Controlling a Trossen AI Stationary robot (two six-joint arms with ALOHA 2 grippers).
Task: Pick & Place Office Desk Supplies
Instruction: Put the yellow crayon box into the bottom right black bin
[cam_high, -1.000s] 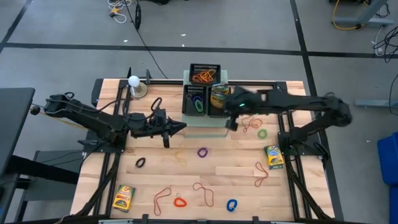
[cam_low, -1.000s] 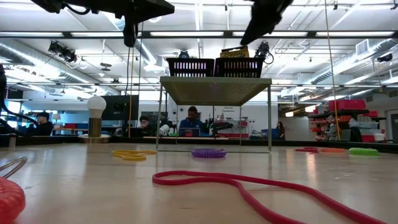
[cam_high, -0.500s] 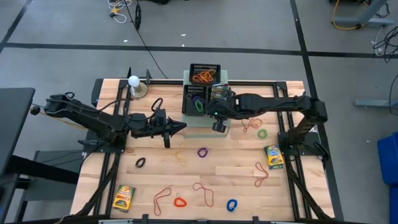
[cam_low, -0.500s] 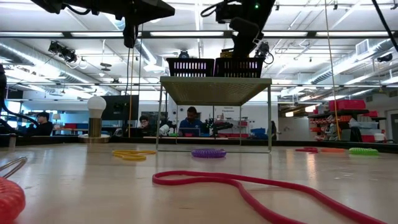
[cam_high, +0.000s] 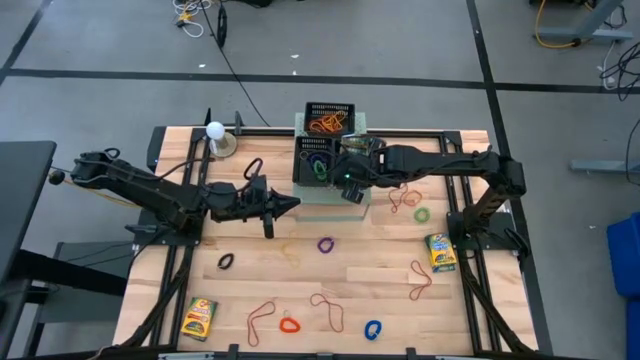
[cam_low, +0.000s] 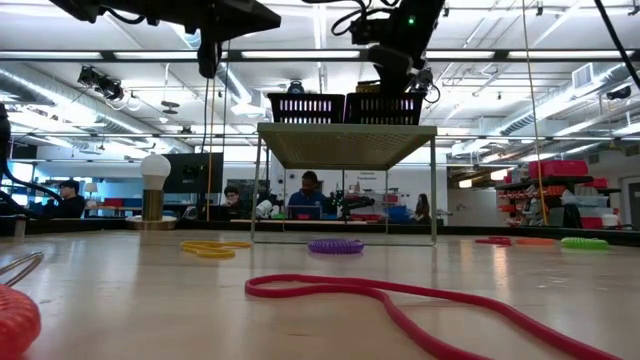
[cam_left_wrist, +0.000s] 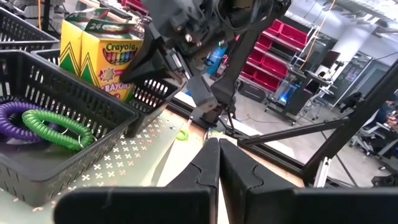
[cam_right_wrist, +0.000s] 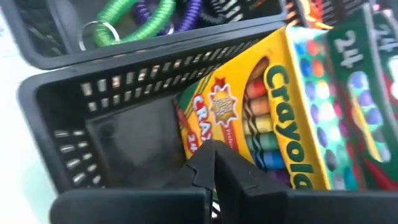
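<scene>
1. Several supplies filed: crayon box (cam_right_wrist: 273, 118) in mesh tray (cam_right_wrist: 112, 143); green loop (cam_left_wrist: 53, 121) in neighbouring tray.
2. Outstanding on table (cam_high: 300, 275): crayon boxes (cam_high: 440, 252), rubber bands (cam_high: 330, 310), purple loop (cam_high: 326, 243).
3. Right gripper (cam_right_wrist: 214, 171), fingers together, empty, over tray.
4. Left gripper (cam_left_wrist: 214, 168), pinched closed, empty, waits near trays.

The crayon box (cam_right_wrist: 273, 112) is blurred and cut off at the edge; a mesh tray (cam_left_wrist: 81, 118) hides its base.
</scene>
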